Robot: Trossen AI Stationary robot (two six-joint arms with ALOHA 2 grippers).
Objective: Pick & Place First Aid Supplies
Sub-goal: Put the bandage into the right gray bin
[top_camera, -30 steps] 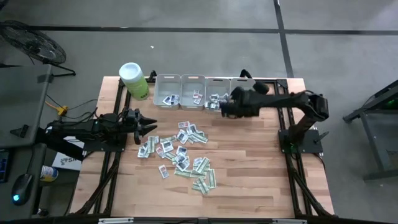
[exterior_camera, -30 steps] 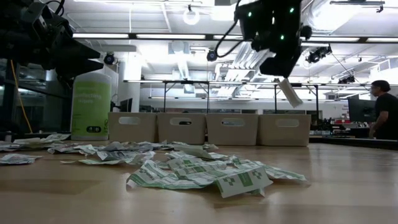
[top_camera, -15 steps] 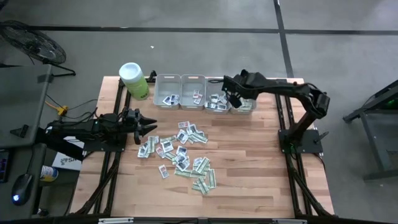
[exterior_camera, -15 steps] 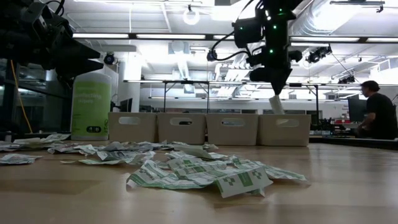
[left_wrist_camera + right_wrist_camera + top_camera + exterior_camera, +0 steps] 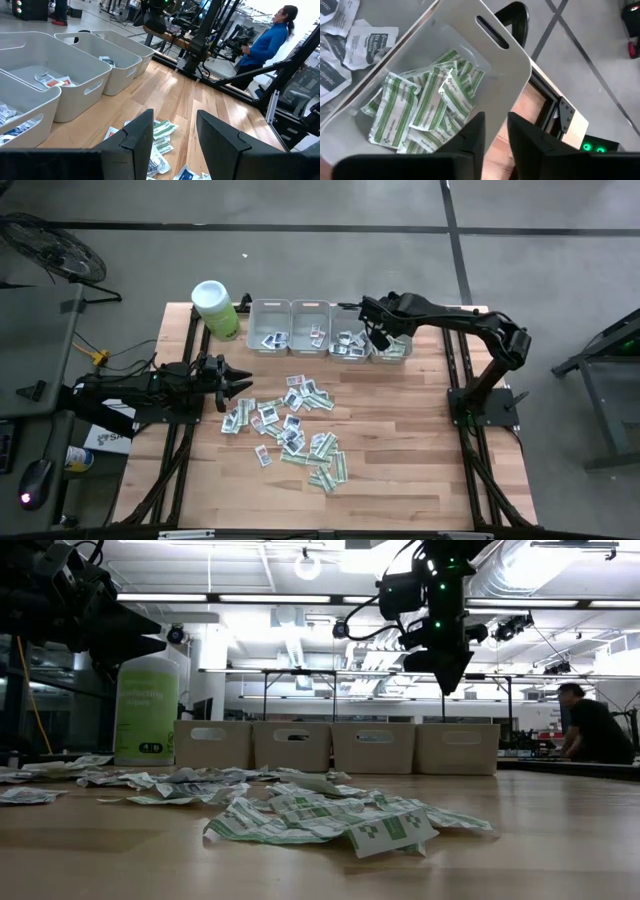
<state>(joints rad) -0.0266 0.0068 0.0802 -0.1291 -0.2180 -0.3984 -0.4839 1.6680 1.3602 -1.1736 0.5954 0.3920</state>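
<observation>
The first aid supplies lie in a loose pile (image 5: 290, 425) of small flat packets at the table's middle, also low in the low view (image 5: 320, 820). More sit in the four grey bins along the far edge. My right gripper (image 5: 378, 338) hangs above the rightmost bin (image 5: 392, 346), pointing steeply down, slightly open with nothing between its fingers (image 5: 496, 117). Green-and-white strips (image 5: 425, 110) lie on that bin's floor. My left gripper (image 5: 245, 385) waits level and open at the pile's left edge (image 5: 175, 117).
A lime-green canister (image 5: 215, 308) with a white lid stands at the far left, beside the bins. The other grey bins (image 5: 310, 327) hold white packets. Bare wood lies near and to the right of the pile. A person (image 5: 590, 730) works in the room behind the table.
My right gripper has come down a little over the rightmost bin and has tipped further down. The packet that hung below its fingers no longer hangs there.
</observation>
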